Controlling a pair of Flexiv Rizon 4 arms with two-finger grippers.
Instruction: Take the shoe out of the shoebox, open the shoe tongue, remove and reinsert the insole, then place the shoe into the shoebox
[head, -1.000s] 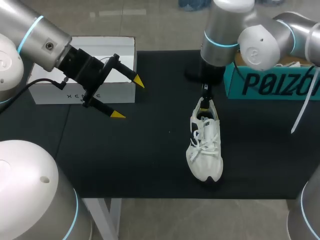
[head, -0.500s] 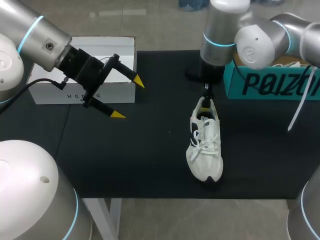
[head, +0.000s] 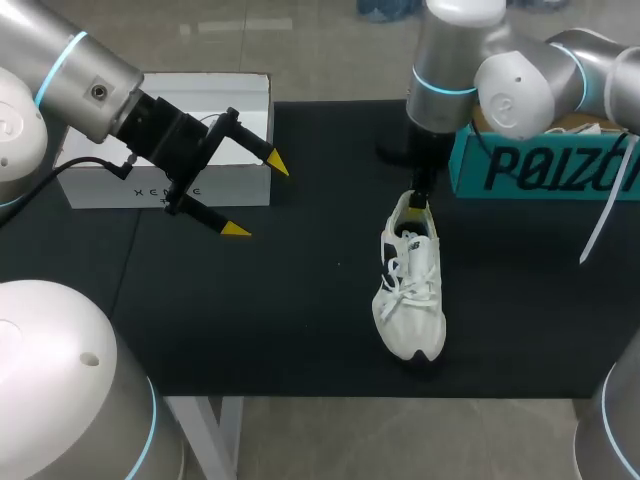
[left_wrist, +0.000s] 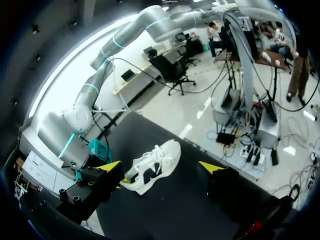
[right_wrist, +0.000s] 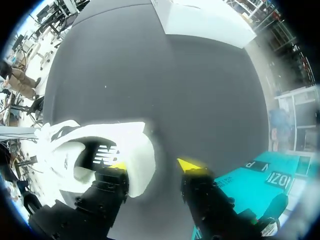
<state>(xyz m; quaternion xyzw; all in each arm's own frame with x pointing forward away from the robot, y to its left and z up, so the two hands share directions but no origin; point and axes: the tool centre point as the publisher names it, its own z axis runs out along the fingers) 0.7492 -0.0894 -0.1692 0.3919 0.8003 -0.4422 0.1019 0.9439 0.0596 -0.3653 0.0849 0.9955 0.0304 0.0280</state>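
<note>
One step done, seemingly: got the white sneaker (head: 410, 295) out of the teal shoebox (head: 540, 168), heel (right_wrist: 140, 145) between the tips of the spread right gripper (right_wrist: 153, 165). Held the left gripper (head: 257, 197) spread, well apart. Called next for gripping the heel.

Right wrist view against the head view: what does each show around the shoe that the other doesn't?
Right wrist only: the right gripper open astride the heel, one tip inside the shoe, the other outside and clear of it. Head only: the left gripper open by the white box, plus the shoe's toe and laces. Both: shoe, white box, teal shoebox, black mat.
</note>
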